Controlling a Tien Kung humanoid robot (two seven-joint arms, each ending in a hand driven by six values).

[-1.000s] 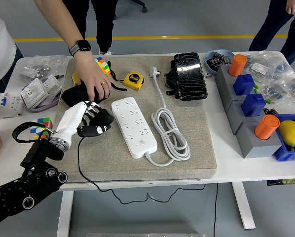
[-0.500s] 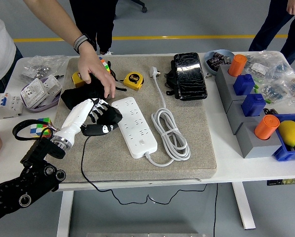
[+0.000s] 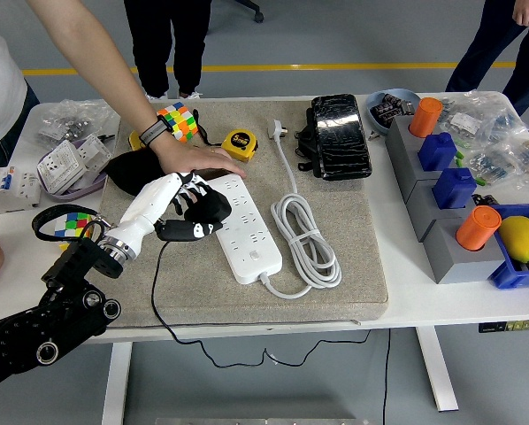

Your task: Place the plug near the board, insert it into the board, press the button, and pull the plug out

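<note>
My left hand (image 3: 194, 205), white with black fingers, is shut on a black plug (image 3: 194, 230) and holds it over the left edge of the white power strip (image 3: 247, 226). The plug's thin black cable (image 3: 158, 292) trails down over the table's front edge. A person's hand (image 3: 203, 160) lies flat on the strip's far end, right above my fingers. The strip's own white cord (image 3: 304, 239) lies coiled on its right, ending in a white plug (image 3: 278, 130) at the back. The strip's button is near its front end (image 3: 257, 258).
A yellow tape measure (image 3: 239, 142), a Rubik's cube (image 3: 178, 121) and a black pouch (image 3: 340, 135) lie at the back of the grey mat (image 3: 353, 283). Grey blocks with orange and blue caps (image 3: 450, 195) stand at the right. Sockets and bags (image 3: 70, 155) lie at the left.
My left hand has carried the black plug rightward from the mat onto the strip's left edge. The person's hand has moved from the black cloth to rest on the strip's far end.
</note>
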